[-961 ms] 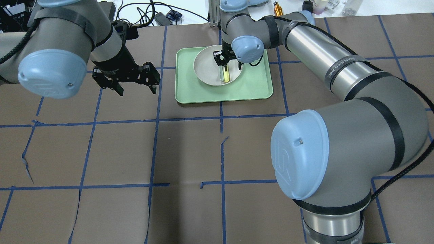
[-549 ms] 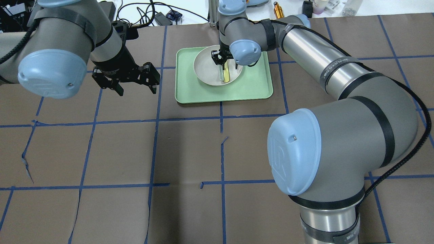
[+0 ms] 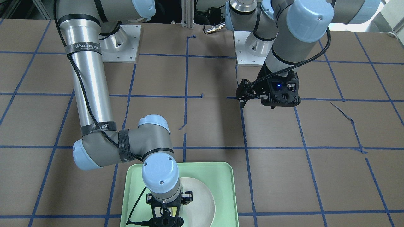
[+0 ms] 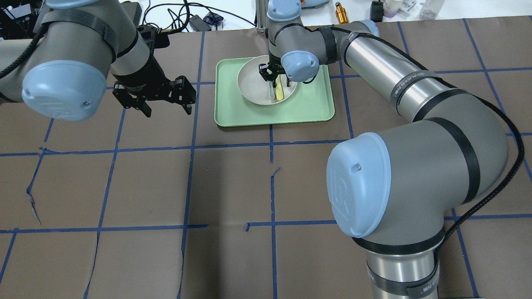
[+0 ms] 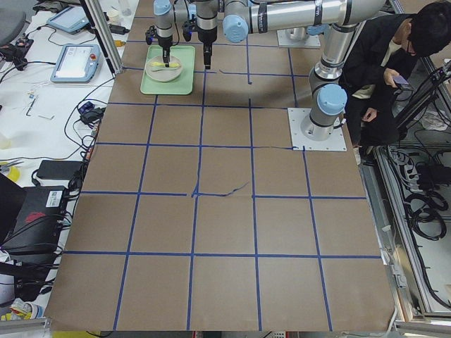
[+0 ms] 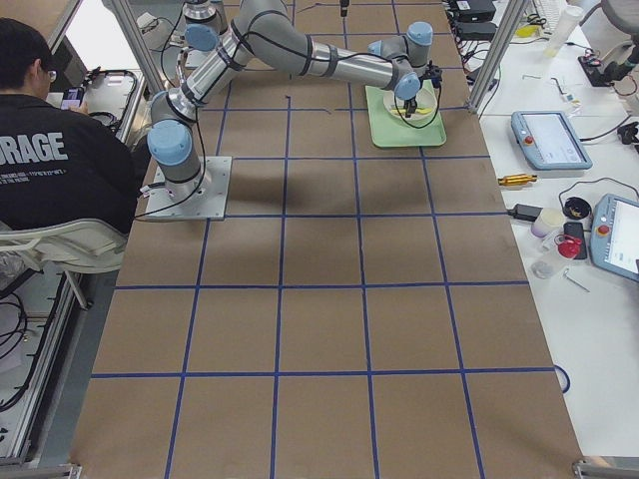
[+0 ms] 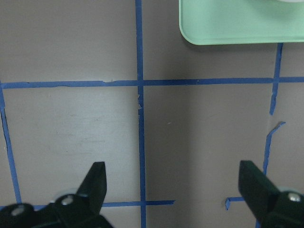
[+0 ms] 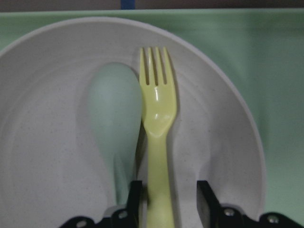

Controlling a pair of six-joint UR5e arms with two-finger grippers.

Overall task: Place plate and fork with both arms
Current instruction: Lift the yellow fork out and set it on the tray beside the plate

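- The right claw [image 8: 169, 185] hangs low over the plate [image 8: 228, 156]. Its two fingers are a little apart and straddle the handle of the fork [image 8: 156, 109].
- In the wrist view a clear gap shows on one side of the handle and a thin one on the other. The claw surrounds the fork but does not look to be pinching it.
- The fork lies flat in the plate, tines pointing away from the claw, touching a grey-green spoon [image 8: 114, 114] along one edge.
- The plate rests on a mint-green tray [image 4: 307, 104] at the far middle of the bench [image 4: 228, 187].
- Over the last second the right wrist has shifted slightly, carrying the claw a touch lower and to the left. The fork and plate have not moved.
- The left claw [image 4: 166, 109] has stayed put, spread wide and empty above bare bench beside the tray.
- Judgement: nothing is lifted. The right arm is moving in to grip the fork.
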